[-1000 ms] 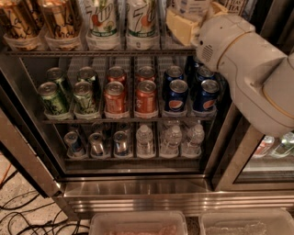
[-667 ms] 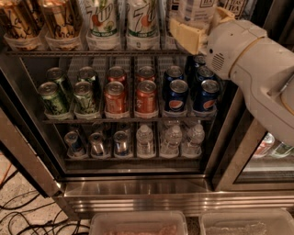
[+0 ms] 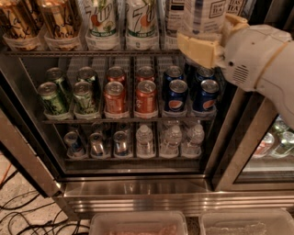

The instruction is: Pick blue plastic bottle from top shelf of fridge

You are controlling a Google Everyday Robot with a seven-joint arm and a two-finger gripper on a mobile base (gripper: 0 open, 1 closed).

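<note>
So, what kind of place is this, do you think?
Probably a shop or an office pantry: a steel display fridge holds racks of soda cans, small water bottles and 7UP bottles. The robot's hand is drawing the blue plastic bottle from the top shelf.

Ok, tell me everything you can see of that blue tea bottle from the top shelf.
Only the middle of the blue plastic bottle shows; the picture's top edge cuts off its cap. It wears a pale blue-white label with a square TEA logo and is being drawn out from the right end of the top shelf, beside a similar bottle. The gripper sits in front of its lower part, hiding the base; it is gripping the bottle.
</note>
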